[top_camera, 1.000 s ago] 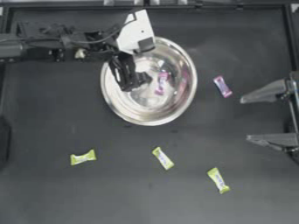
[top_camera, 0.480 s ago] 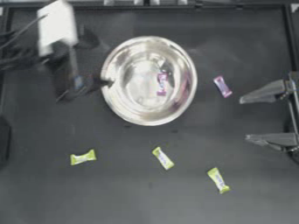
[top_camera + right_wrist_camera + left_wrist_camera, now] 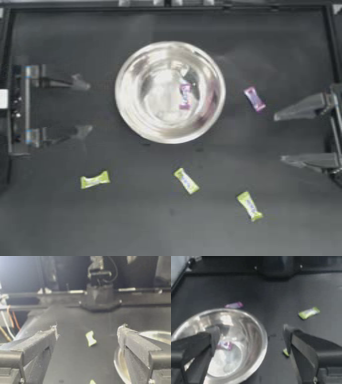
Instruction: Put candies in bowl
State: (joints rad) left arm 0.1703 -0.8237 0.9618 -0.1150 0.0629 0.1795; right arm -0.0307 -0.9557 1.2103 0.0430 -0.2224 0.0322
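Yellow-green candy (image 3: 286, 352) half behind left hand (image 3: 249, 338)

- A dark, matte, flat bench (image 3: 80, 225) fills the top view.
- A raised dark metal rail (image 3: 167, 7) borders its far edge.
- Soft light falls from above, leaving faint shadows on the surface.
- In the right wrist view, orange and white cables (image 3: 10, 321) hang beyond the bench's edge.

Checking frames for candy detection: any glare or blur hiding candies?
Top view: bowl shows bright glare, yet the pink candy inside stays readable; the four candies on the table are clear. Left wrist view: that candy is smeared by reflections and partly behind the left gripper fingers. Right wrist view: soft throughout; two yellow candies visible.
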